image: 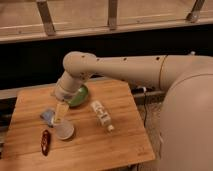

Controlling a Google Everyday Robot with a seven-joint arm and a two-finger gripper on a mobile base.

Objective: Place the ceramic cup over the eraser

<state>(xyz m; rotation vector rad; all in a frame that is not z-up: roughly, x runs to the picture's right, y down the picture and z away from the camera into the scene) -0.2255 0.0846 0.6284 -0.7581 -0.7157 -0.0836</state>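
The white ceramic cup (64, 130) stands on the wooden table (115, 150) near its left front. My gripper (60, 115) hangs above it and is open. The cream arm (125, 67) reaches in from the right, over the table's back. The eraser is hidden; no dark block shows beside the cup or under it.
A green bowl (80, 96) sits just behind the gripper, partly covered by the wrist. A blue-grey lump (47, 116) lies left of the cup and a slim dark-red object (45, 142) lies near the front left edge. A white labelled bottle (102, 116) lies to the right.
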